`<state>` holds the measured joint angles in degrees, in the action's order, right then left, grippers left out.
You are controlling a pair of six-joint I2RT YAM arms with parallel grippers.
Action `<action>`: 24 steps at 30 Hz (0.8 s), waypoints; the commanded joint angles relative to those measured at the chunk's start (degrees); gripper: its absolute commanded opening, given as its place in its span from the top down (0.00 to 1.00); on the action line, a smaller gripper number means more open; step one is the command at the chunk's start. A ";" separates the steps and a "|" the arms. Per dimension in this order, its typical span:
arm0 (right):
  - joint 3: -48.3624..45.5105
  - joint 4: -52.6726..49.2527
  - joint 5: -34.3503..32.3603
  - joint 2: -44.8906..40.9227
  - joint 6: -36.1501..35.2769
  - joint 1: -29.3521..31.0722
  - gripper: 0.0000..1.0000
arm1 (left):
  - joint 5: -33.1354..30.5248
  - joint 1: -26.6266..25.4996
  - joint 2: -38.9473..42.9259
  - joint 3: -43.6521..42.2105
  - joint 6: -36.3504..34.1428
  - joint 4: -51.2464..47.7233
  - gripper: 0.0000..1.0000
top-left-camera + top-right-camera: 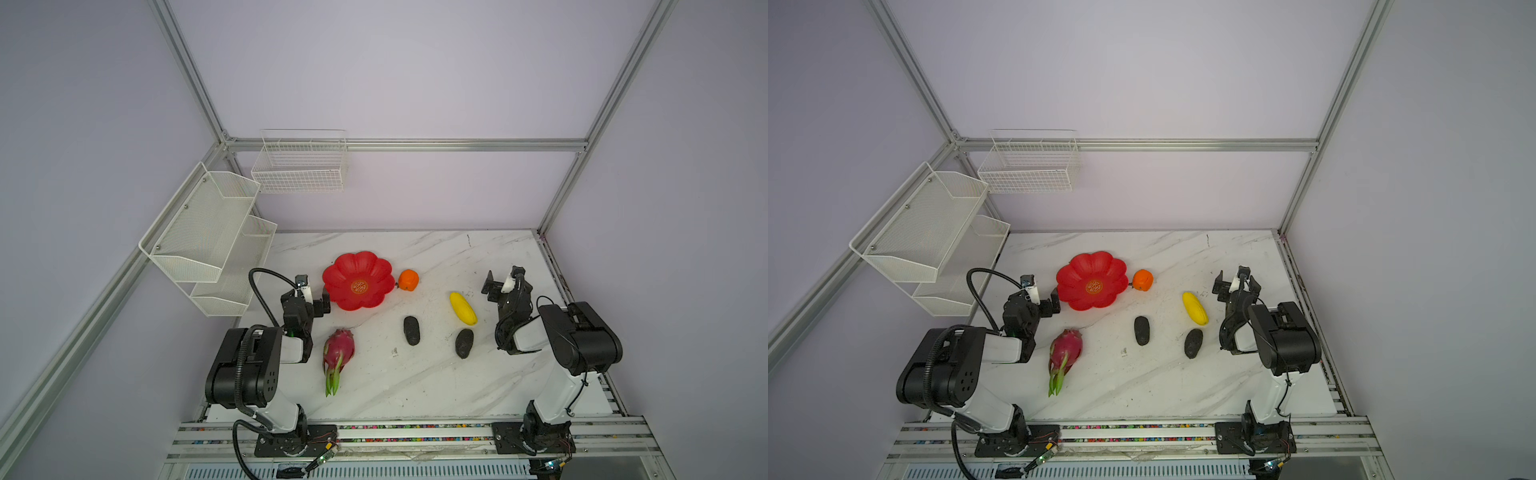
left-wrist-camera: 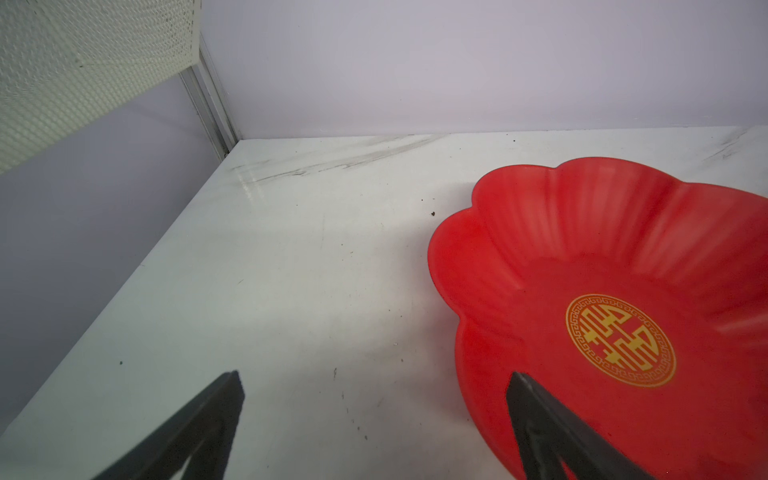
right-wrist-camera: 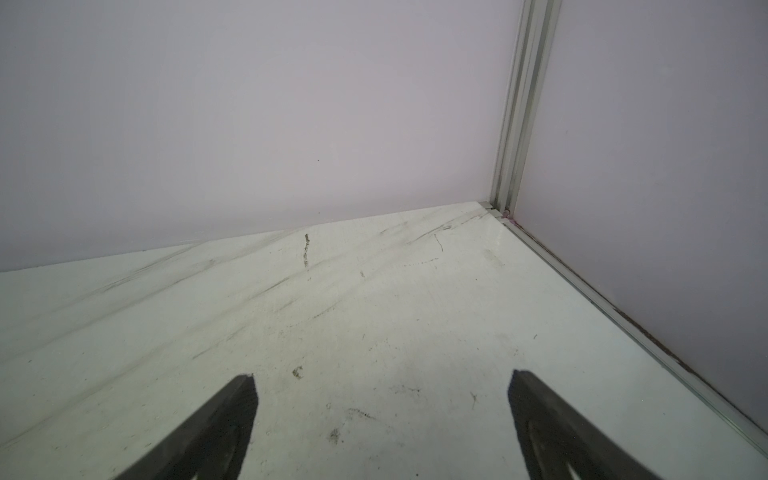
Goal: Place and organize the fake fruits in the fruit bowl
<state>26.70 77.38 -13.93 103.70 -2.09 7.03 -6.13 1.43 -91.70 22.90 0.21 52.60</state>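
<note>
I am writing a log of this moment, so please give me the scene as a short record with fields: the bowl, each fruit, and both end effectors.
fruit bowl: red, empty, on the table
orange: on table, close beside the bowl's rim
mango: on table, right side
dark ovals: on table, apart, near the middle
dragon fruit: lying on table beside the left arm
left end effector: open, empty, at the bowl's edge
right end effector: open, empty, over bare table
fruits in bowl: none of five
</note>
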 commanded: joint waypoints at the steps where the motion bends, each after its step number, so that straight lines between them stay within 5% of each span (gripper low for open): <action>1: -2.87 4.53 -0.78 -2.17 -0.75 -0.26 0.03 | 0.68 0.06 1.72 -1.60 -0.47 2.18 0.00; 7: -13.51 8.21 -8.80 -18.67 3.31 -0.24 0.03 | -2.96 -0.01 12.65 -0.45 0.70 -7.76 0.00; 11: -3.78 -28.60 -1.97 -34.87 10.41 0.48 0.03 | -5.89 -1.87 24.63 -0.11 6.20 -20.91 0.00; 15: 5.40 -45.02 6.57 -35.57 11.16 2.71 0.03 | -3.22 -9.81 31.71 4.45 10.83 -36.11 0.00; 18: 11.54 -50.59 20.24 -31.77 11.48 5.18 0.03 | -3.78 -17.95 31.27 8.90 10.53 -45.79 0.00; 20: 15.91 -55.21 22.87 -29.34 11.10 9.23 0.03 | -2.99 -21.43 30.59 12.82 12.66 -55.70 0.00; 24: 18.01 -57.09 25.85 -29.87 12.31 16.04 0.03 | -16.26 -30.92 29.71 18.83 24.05 -79.82 0.00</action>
<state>43.35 27.53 4.27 75.13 8.60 19.66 -13.41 -25.06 -62.17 33.71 14.68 -5.32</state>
